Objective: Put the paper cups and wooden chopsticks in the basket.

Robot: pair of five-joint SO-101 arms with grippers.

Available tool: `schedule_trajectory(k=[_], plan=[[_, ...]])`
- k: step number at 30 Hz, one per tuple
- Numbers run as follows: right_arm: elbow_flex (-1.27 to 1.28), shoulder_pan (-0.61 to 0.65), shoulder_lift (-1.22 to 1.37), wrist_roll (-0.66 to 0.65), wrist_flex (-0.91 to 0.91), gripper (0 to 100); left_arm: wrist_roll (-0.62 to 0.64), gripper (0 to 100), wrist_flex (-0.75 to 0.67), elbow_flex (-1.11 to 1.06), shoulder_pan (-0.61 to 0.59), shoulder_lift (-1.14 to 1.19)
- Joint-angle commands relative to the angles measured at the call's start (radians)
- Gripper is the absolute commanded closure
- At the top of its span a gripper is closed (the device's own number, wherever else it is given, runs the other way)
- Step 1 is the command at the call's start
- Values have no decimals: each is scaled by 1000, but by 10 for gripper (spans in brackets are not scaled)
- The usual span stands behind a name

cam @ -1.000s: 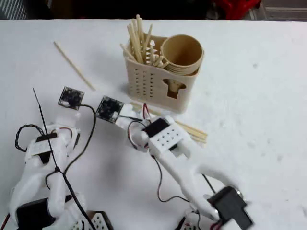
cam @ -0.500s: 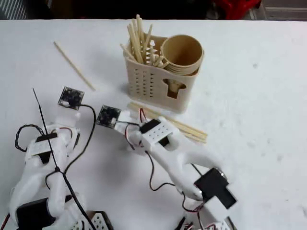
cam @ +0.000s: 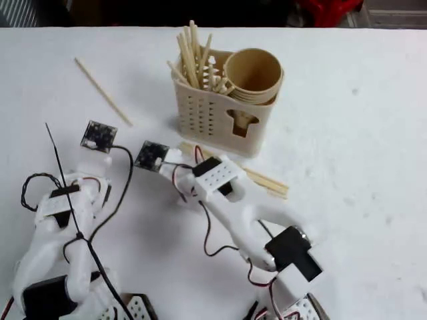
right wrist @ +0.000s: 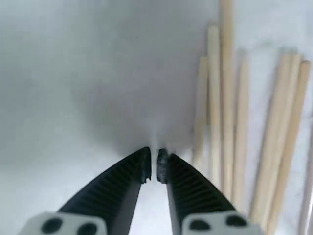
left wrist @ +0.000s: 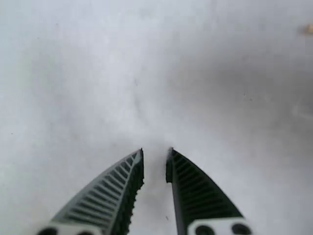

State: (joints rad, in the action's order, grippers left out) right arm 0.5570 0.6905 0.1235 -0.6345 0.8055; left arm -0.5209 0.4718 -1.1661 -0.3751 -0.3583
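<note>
Near the middle of the surface's far edge stands the basket, upright, with a stack of paper cups in its right part and a sheaf of wooden chopsticks standing on end in its left part, their tips fanning above the rim. A loose bundle of chopsticks lies flat just in front of the basket on the near side, running slantwise toward the right edge. A single chopstick lies well apart from the basket, toward the far left corner.

The right arm stretches from the near edge to the left end of that bundle. In its wrist view the right pincer points down at the bare surface, its jaws nearly together with only a sliver between them and nothing held; the chopstick ends lie just beside its tip, not between the jaws.

The left arm sits folded by the near left corner. The left pincer hangs over bare surface, its jaws drawn close with a narrow gap and gripping nothing.
</note>
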Motion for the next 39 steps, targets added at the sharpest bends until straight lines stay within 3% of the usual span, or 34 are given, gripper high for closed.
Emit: schedule_trajectory(k=[1,12,16,26,39], plan=[[-6,50,-73,-5,77,981,-11,902,-15,-2,15,-31],[-5,-74,-252,121,74,972,-11,902,-15,-2,15,-31],[14,-104,-209,118,10,868,-11,902,-15,-2,15,-31],[14,-96,-81,71,-27,886,-11,902,-15,-2,15,-31],[21,33,-76,77,53,886,-11,902,-15,-2,15,-31]])
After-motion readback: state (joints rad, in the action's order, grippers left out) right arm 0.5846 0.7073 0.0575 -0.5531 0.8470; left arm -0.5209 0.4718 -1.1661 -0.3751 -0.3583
